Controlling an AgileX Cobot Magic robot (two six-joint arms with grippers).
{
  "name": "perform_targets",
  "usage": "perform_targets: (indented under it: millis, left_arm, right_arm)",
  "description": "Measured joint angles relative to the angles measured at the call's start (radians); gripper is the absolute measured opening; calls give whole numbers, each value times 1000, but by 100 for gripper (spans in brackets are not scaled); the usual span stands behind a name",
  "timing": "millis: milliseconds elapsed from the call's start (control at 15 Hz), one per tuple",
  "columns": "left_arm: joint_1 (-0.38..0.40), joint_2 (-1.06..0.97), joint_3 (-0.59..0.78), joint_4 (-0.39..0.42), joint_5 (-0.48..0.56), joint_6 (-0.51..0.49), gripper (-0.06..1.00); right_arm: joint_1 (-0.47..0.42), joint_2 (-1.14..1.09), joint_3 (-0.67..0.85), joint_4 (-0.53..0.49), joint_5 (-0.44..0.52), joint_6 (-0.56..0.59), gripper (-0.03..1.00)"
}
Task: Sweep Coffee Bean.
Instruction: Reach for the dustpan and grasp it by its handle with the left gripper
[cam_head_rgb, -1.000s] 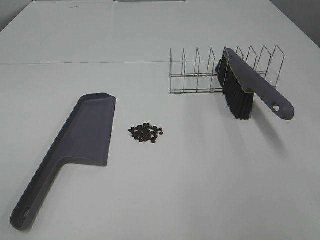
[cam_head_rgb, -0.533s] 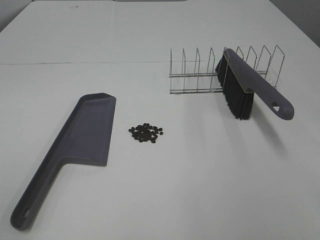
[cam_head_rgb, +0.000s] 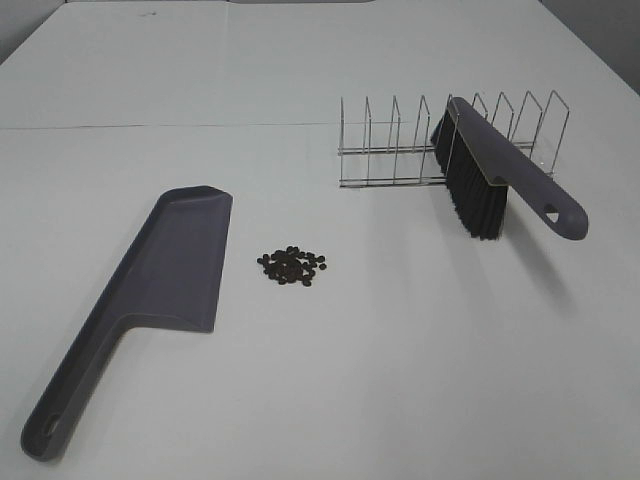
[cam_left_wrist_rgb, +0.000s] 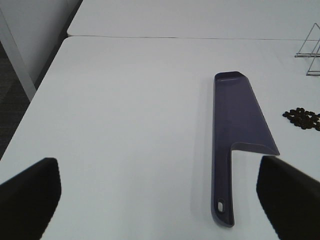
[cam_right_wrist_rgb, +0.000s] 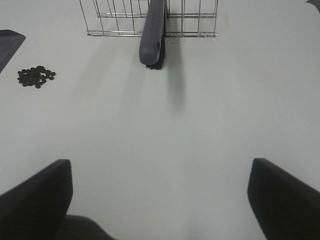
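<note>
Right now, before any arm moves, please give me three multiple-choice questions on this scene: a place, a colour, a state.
1. Where do the coffee beans lie?
A. on the table, between the dustpan and the brush
B. inside the dustpan
C. under the brush

2. What colour are the brush's bristles?
A. white
B. red
C. black

3. How is the brush placed?
A. flat on the table
B. leaning in the wire rack
C. inside the dustpan

Answers: 1 A, the heap sits on bare table, apart from both. 2 C, they show black under the grey back. 3 B, its head rests among the wires.
</note>
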Motion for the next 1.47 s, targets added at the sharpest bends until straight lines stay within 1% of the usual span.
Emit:
perform_targets:
  millis: [1467]
  left_arm:
    - [0, 0, 0, 1, 0, 0, 99]
  right_arm:
    - [0, 0, 0, 0, 0, 0, 85]
